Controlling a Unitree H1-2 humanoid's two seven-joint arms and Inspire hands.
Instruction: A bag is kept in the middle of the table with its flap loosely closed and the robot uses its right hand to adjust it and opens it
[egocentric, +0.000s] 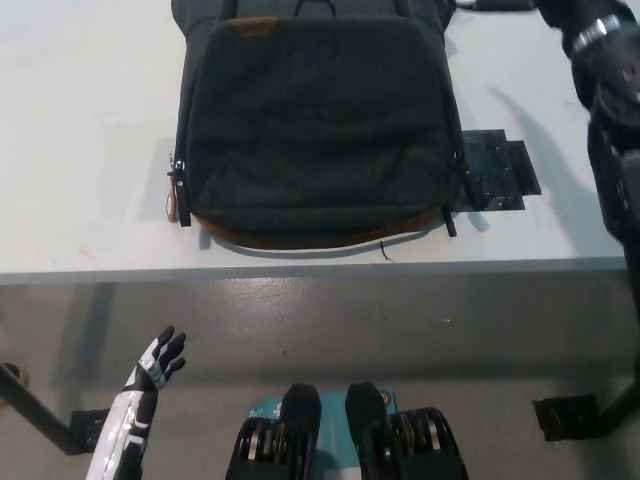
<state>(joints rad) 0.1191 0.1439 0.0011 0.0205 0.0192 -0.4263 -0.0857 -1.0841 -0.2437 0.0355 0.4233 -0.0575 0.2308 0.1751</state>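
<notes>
At about 7 o'clock, nearest the robot and below the table edge, the white left hand (158, 362) rests with its fingers spread, holding nothing. Beyond it, the pale grey table (80, 150) carries the dark charcoal fabric bag with tan leather trim (315, 130) in the middle, its base at the near edge and its flap (315, 100) lying flat over the front, the tan tab toward 12 o'clock. At about 3 o'clock a black flat plate (497, 175) touches the bag's side. Farthest, at about 1 o'clock, the black right arm (610, 110) reaches along the right edge toward the bag's top corner; the black right hand (560, 10) is cut off by the frame, so its fingers cannot be judged. The step looks like the approach: the hand should probably come in low over the top corner, catch the flap's free edge rather than the body fabric, and lift gently so the bag does not slide.
</notes>
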